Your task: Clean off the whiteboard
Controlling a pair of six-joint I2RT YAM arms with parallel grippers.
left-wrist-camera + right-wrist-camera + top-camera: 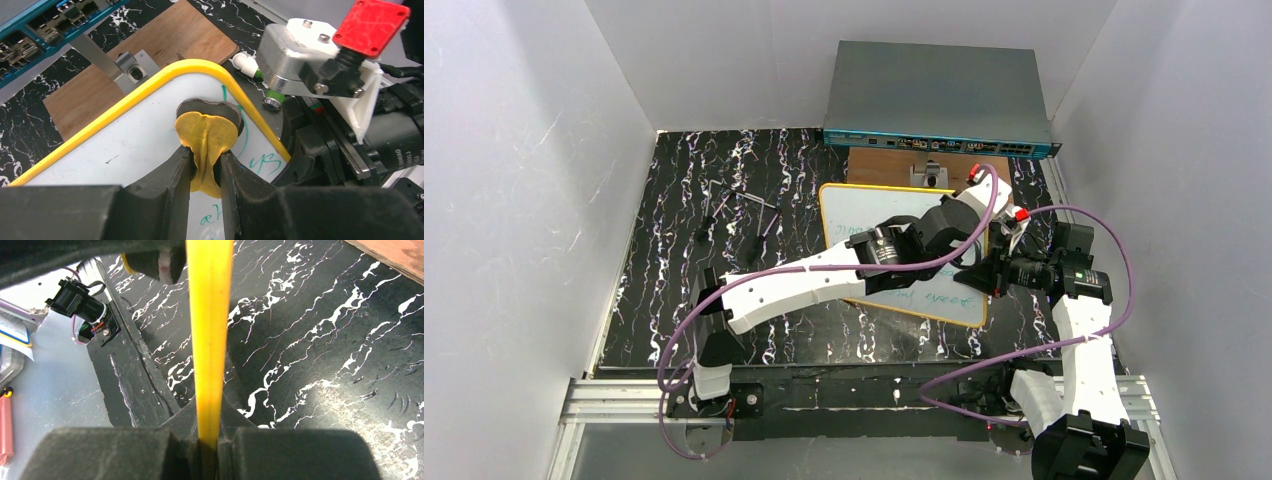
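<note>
The whiteboard (849, 212) is held up above the black marbled mat, white with a yellow rim and green handwriting (936, 297) near its front edge. My left gripper (962, 208) reaches over its far right corner. In the left wrist view this gripper (204, 157) is shut on a yellow eraser pad (207, 132) with a dark felt face, pressed on the whiteboard (125, 145) next to green writing (262, 160). My right gripper (980, 272) is at the board's right edge. In the right wrist view it (208, 412) is shut on the yellow rim (209, 315).
A grey network switch (939, 95) stands at the back, with a brown wooden board (894, 165) and a metal bracket (932, 172) in front of it. Small metal tools (744, 205) lie on the mat (724, 290) to the left. White walls enclose both sides.
</note>
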